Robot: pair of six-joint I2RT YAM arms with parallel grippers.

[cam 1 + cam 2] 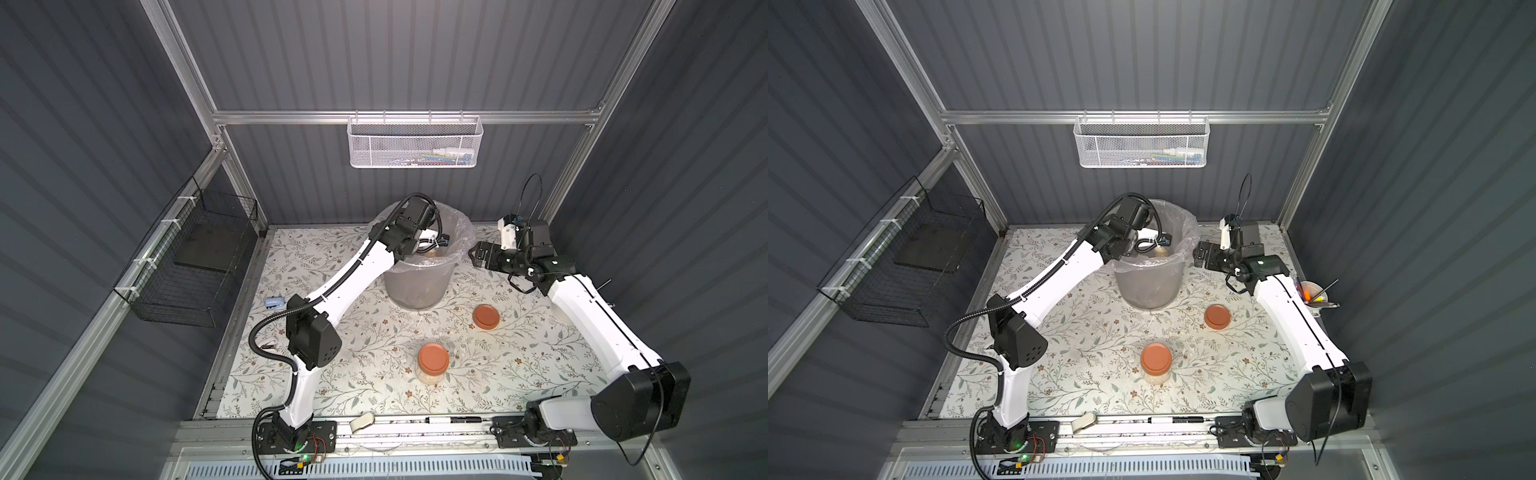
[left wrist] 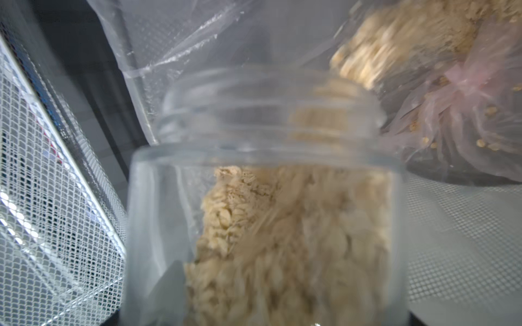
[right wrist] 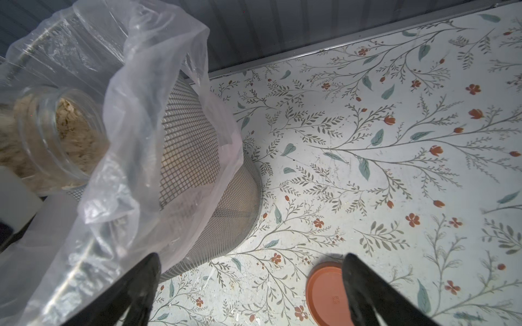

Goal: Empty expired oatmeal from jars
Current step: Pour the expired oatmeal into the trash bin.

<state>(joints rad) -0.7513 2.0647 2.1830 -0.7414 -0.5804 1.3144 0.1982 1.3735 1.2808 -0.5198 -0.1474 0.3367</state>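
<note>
- table (image 1: 519,361): floral-covered, carries everything.
- left arm (image 1: 353,274): stretches from the near edge to the far edge, wrist bent over the bin (image 1: 415,286); left gripper (image 1: 434,245) clamps the open jar (image 2: 265,197).
- right arm (image 1: 590,316): reaches from the near right corner; right gripper (image 3: 251,256) hangs beside the bin, fingers spread wide, empty.
- bin: grey mesh, clear liner (image 3: 158,93), mid far edge.
- open jar: tilted, mouth inside the liner.
- lidded jar (image 1: 433,368): upright, near the table's middle.
- loose lid (image 1: 486,316): flat, right of middle.
- oatmeal (image 2: 282,248): in both jars; some in the liner.
</note>
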